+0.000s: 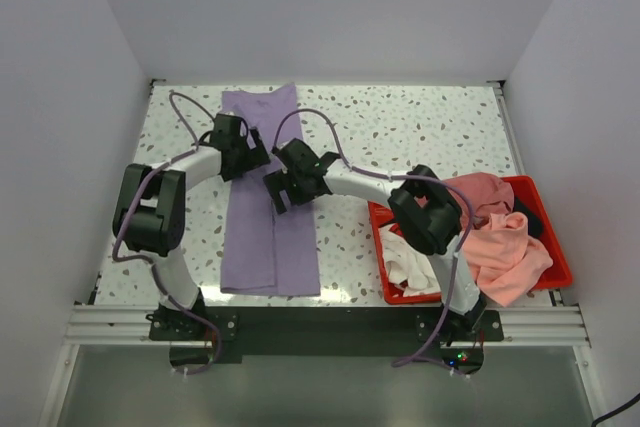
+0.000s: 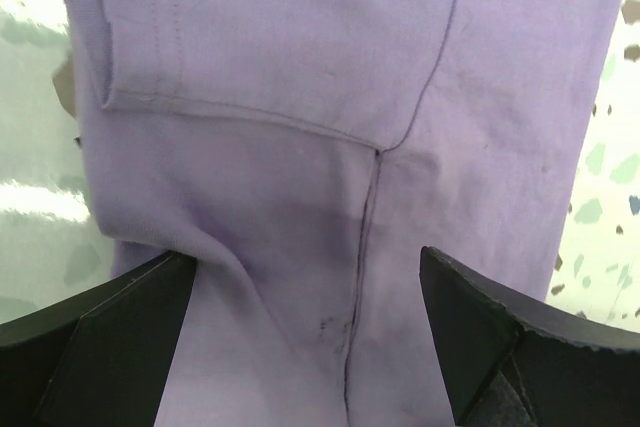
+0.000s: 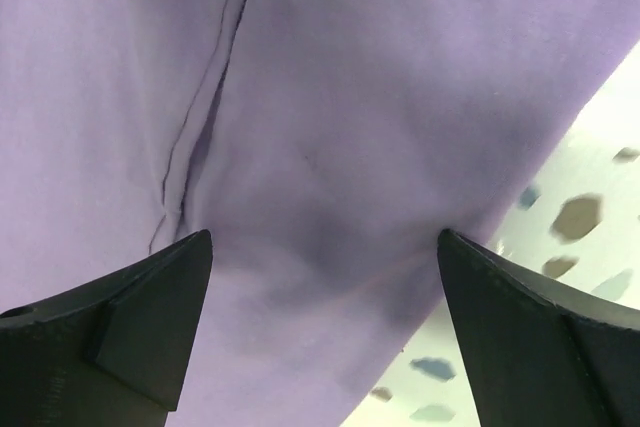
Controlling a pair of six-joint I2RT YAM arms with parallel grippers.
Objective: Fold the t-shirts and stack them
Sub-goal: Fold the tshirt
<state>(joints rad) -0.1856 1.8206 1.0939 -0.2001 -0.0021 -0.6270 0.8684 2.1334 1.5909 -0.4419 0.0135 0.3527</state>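
Both grippers hang with jaws spread wide, gripping nothing.

Top view: the left gripper (image 1: 240, 152) and right gripper (image 1: 285, 179) sit over the far half of the lavender t-shirt (image 1: 268, 237). It lies folded into a long narrow strip running near to far on the speckled table (image 1: 420, 137). At the right, a red bin (image 1: 555, 257) holds at least 4 crumpled garments: a salmon pink shirt (image 1: 505, 252), a dusty rose shirt (image 1: 480, 192), a black one and a white shirt (image 1: 405, 262). The salmon one spills over the near rim. Bare table separates strip and bin.

Left wrist view: 2 dark fingers (image 2: 110, 337) flank smooth purple fabric with a stitched sleeve hem and a long seam; terrazzo shows at both sides.

Right wrist view: the fingers straddle softly wrinkled fabric, its right edge meeting the table.
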